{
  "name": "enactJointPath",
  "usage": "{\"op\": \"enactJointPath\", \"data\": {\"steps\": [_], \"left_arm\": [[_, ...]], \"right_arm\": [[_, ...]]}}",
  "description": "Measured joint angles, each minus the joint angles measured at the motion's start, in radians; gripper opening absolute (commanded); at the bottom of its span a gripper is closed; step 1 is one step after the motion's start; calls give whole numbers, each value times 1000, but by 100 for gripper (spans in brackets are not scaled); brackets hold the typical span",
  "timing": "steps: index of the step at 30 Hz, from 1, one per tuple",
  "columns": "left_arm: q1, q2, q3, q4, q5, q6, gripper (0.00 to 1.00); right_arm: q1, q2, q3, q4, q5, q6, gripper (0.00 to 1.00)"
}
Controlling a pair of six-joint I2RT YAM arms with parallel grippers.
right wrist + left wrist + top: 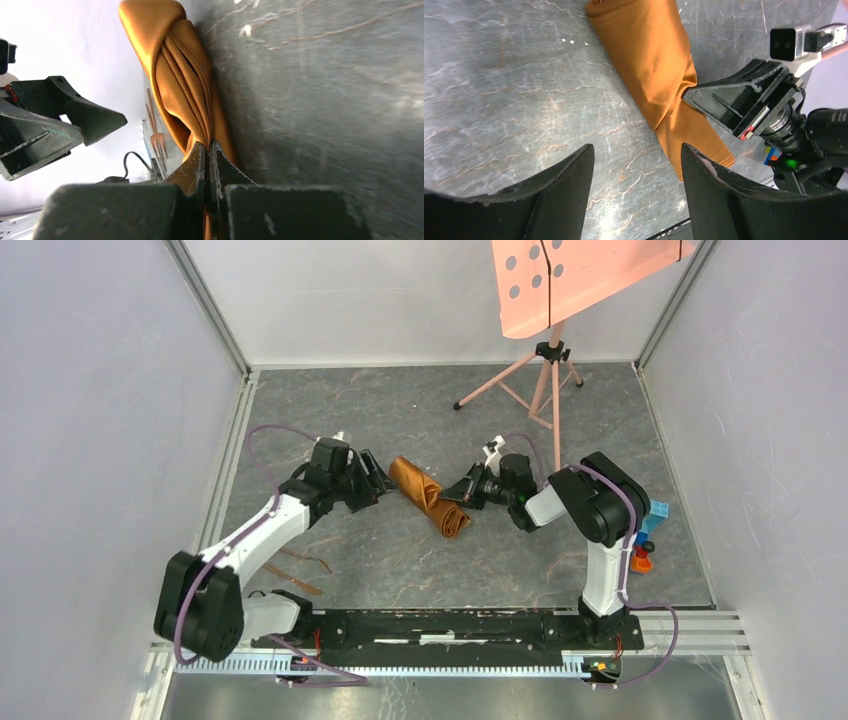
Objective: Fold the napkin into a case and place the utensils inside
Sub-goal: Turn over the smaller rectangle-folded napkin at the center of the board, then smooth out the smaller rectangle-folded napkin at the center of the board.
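The fold looks nearly done: your right end effector [206,150] pinches the soft orange-brown cloth napkin [651,65]; your left end effector [638,147] is apart; grip the napkin's left end with it next.

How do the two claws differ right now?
The left gripper is open, jaws spread; the right gripper is shut. The left gripper holds nothing; the right gripper pinches a fold of the napkin. Both are black, two-fingered, and face the napkin from opposite sides.
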State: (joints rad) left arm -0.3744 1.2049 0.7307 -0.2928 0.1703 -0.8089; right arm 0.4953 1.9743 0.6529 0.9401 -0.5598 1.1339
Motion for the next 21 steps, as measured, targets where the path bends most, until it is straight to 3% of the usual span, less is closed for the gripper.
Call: {"op": "enactJointPath", "data": {"steps": [6,8,12,16,21], "left_arm": [[0,156,51,95,132,-1,69],[0,224,96,148,187,-3,67],[0,364,183,269,278,-22,64],[0,464,235,343,313,-42,61],[0,606,315,399,325,-58,59]], "right_arm": [[-50,4,71,-183,-18,-165,45],[-60,-3,127,-280,-45,-265,51],[-60,-104,216,-562,42,-574,55],[-31,-256,216,-771,165,-797,50],[78,-382,176,-850,231,-930,45]]}}
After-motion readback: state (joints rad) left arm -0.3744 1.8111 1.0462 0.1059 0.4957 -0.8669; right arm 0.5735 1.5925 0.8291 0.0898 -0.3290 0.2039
